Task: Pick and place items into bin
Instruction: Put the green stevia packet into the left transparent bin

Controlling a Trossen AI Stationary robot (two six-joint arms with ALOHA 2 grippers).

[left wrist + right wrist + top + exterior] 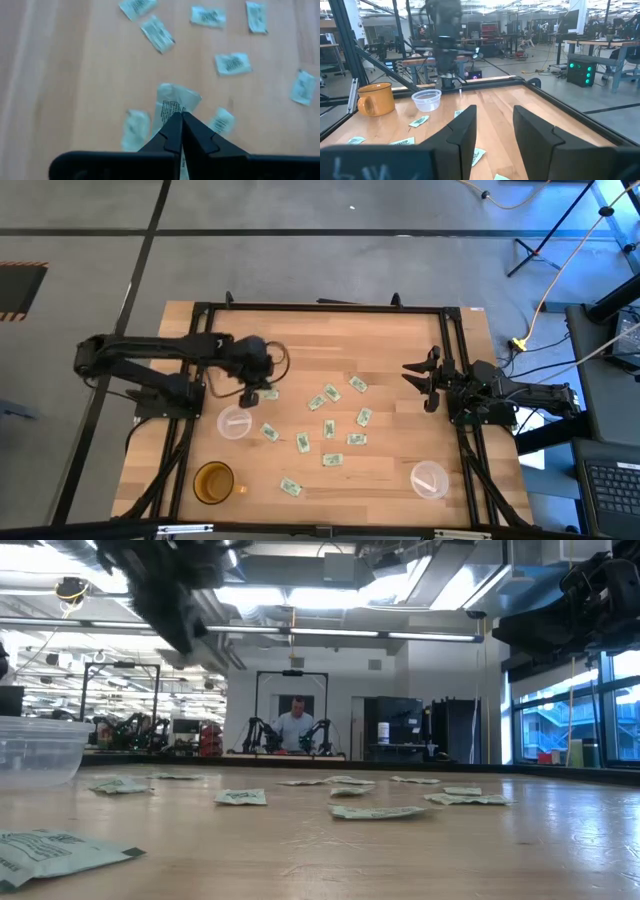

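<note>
Several small pale green and white packets (330, 425) lie flat and scattered over the middle of the wooden table (400, 340). My left gripper (264, 387) hangs over the table's left part, above and just beyond a clear round cup (237, 423). It is shut on one packet (172, 100). My right gripper (415, 375) waits at the table's right side, level and open, with nothing between its fingers (465, 132). My left gripper pinches one end of the packet (171, 109) between its two fingertips, which slant down from above. The rest of the packet sticks out past the tips. It looks lifted clear of the table and of the packets lying below it.
A yellow mug (213, 482) stands near the front left. A second clear cup (430, 479) stands at the front right. A black frame (320, 308) runs round the table. Bare wood lies along the far edge.
</note>
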